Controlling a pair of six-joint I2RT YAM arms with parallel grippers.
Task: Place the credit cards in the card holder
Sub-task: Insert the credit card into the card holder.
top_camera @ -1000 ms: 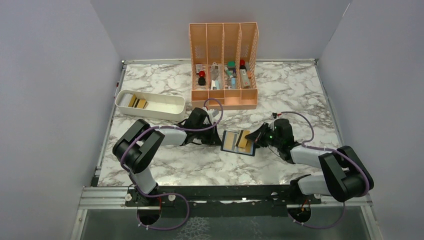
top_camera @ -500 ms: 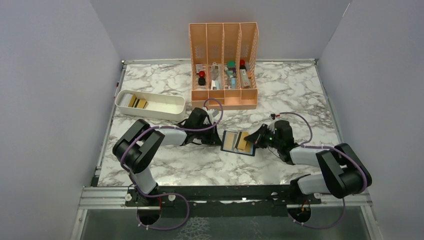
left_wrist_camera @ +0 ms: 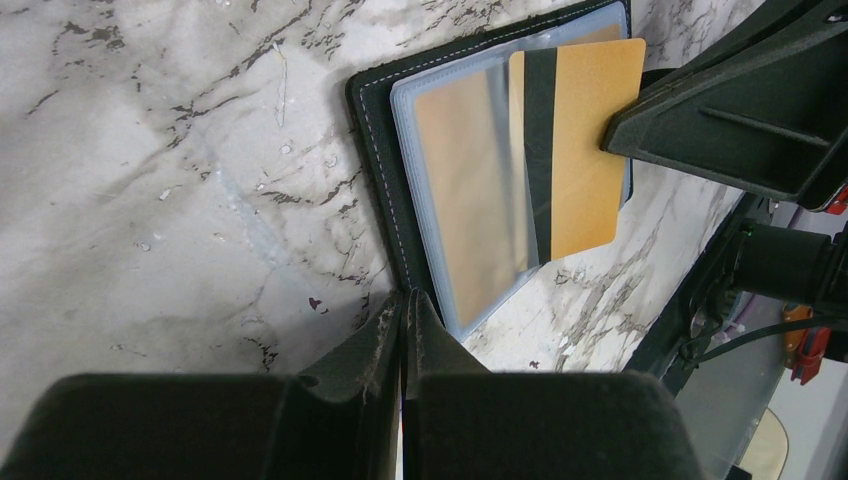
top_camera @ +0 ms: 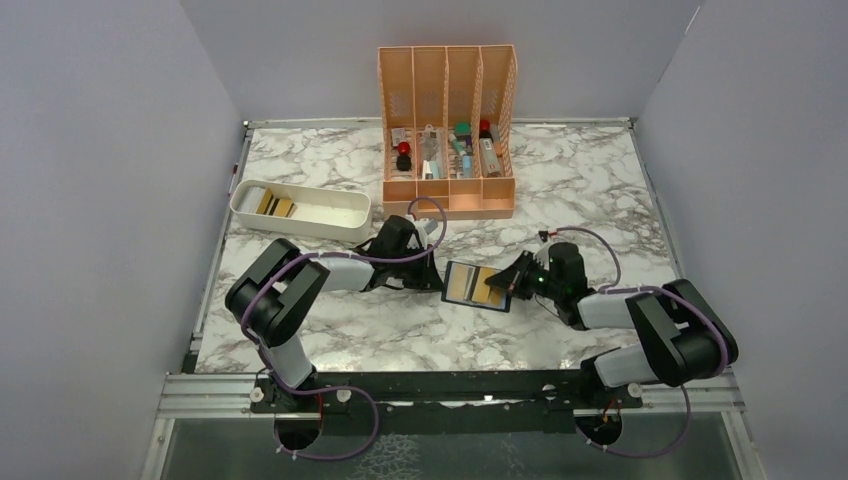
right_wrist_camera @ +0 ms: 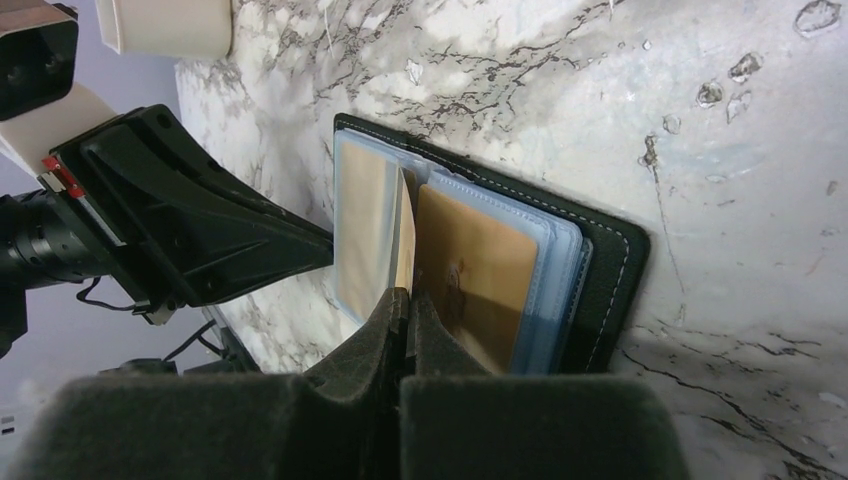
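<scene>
The black card holder (top_camera: pixel 461 284) lies open on the marble table, its bluish clear pockets up, one with a gold card in it. My left gripper (top_camera: pixel 437 279) is shut on the holder's left cover edge (left_wrist_camera: pixel 378 160); its tips (left_wrist_camera: pixel 407 300) meet on that black rim. My right gripper (top_camera: pixel 507 286) is shut on a gold credit card (left_wrist_camera: pixel 585 150) with a dark stripe, part way into a pocket. In the right wrist view the card (right_wrist_camera: pixel 405 235) stands edge-on between my closed fingertips (right_wrist_camera: pixel 408 300), above the holder (right_wrist_camera: pixel 605 270). More gold cards (top_camera: pixel 275 205) lie in the white tray.
The oblong white tray (top_camera: pixel 335 212) stands at the back left. The tall orange slotted organiser (top_camera: pixel 447 195) with small items stands at the back centre. Both arms meet over the holder at the table's middle. Grey walls enclose the table.
My right gripper has shifted slightly left and lower, and the gold card lies flatter and further into the holder. The left gripper has not moved.
</scene>
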